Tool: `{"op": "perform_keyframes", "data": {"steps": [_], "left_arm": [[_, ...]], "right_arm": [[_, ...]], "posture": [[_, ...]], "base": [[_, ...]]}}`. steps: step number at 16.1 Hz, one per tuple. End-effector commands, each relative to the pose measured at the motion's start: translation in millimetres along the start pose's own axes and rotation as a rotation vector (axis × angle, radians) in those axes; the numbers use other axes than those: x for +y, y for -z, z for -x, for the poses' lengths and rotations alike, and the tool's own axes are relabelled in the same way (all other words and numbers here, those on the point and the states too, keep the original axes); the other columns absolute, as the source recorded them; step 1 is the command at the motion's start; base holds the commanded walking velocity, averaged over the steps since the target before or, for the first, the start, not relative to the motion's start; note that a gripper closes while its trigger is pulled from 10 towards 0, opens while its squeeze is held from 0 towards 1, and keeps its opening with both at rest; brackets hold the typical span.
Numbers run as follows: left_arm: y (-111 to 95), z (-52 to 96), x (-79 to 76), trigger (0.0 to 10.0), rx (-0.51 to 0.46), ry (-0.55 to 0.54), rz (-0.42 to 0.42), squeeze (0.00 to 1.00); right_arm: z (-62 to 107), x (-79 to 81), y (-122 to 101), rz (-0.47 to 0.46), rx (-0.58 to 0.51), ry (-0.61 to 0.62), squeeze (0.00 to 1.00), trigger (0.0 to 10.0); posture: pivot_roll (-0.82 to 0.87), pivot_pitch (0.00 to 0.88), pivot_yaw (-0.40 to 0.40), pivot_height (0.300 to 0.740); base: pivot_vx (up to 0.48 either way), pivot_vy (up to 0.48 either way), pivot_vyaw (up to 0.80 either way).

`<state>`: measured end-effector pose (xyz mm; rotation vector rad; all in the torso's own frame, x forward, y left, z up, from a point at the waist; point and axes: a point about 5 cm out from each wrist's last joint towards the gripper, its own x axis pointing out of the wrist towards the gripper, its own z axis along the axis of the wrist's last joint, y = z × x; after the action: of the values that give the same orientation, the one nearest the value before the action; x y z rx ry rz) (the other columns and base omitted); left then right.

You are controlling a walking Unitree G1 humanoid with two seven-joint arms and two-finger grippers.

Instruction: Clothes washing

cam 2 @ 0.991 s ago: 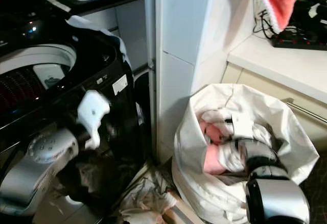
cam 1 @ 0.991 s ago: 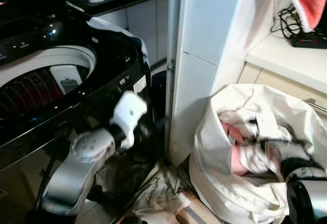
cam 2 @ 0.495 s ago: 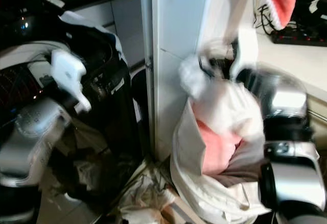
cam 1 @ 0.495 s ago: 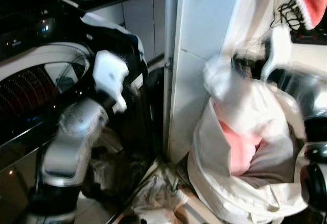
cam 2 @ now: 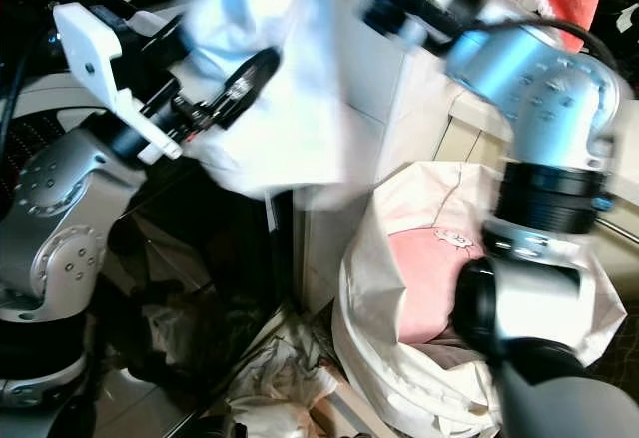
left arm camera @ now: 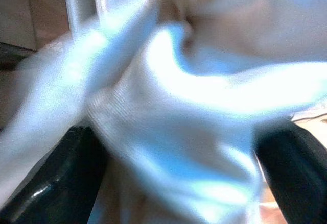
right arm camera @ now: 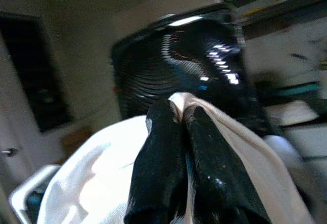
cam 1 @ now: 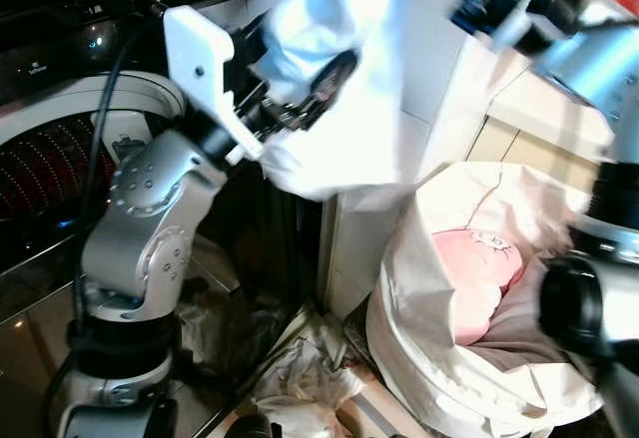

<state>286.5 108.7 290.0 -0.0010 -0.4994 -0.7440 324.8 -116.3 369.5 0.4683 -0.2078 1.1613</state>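
— What does the left gripper (cam 1: 300, 109) show?

— It is raised in front of the washing machine (cam 1: 60, 169), at about eleven o'clock of the scene. In the left wrist view its two black fingers (left arm camera: 56, 183) stand spread wide, one at each side, and the white garment (cam 1: 339, 89) bulges between and over them. The cloth drapes on the gripper; a firm pinch cannot be made out.

— And the garment itself?

— A soft, pale sheet of fabric, blurred, hanging high at twelve o'clock in front of the white pillar (cam 1: 419, 39), stretched between the two arms above the floor.

— The right gripper (right arm camera: 179, 117)?

— At one o'clock, up high. The right wrist view shows its two black fingers pressed together with a fold of the white cloth pinched at their tips; the fabric falls away below them in smooth folds. Behind lies a shiny black ribbed object.

— What sits lower right?

— At four o'clock a white laundry bag (cam 1: 419, 358) stands open on the floor, crumpled and baggy, with a pink piece (cam 1: 474, 278) and grey cloth inside. Rumpled light cloth (cam 1: 305, 378) lies on the floor at six o'clock, just beside the bag.
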Motion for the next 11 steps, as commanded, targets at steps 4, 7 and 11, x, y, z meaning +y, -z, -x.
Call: {"op": "perform_keyframes", "data": {"steps": [4, 7, 11], "left_arm": [[17, -3.0, -3.8, 10.0, 0.104, 0.019, -0.049, 1.0], [33, 1.4, 9.4, 10.0, 0.189, -0.108, -0.129, 1.0], [43, 5.1, 8.5, 0.0, 0.236, -0.118, -0.081, 0.0]], "right_arm": [[-16.6, 9.6, 13, -0.068, 0.012, -0.031, 0.0, 0.0], [-19.5, 16.3, 15, -0.107, 0.013, -0.054, 0.0, 0.0], [-19.3, 18.5, 17, -0.108, 0.022, -0.047, 0.0, 0.0]], "posture": [[0.11, 0.0, -0.041, 0.74], [0.1, 0.0, -0.041, 0.74], [0.09, 0.0, -0.037, 0.74]], "base": [[0.0, 0.0, 0.0], [0.0, 0.0, 0.0], [0.0, 0.0, 0.0]]}}
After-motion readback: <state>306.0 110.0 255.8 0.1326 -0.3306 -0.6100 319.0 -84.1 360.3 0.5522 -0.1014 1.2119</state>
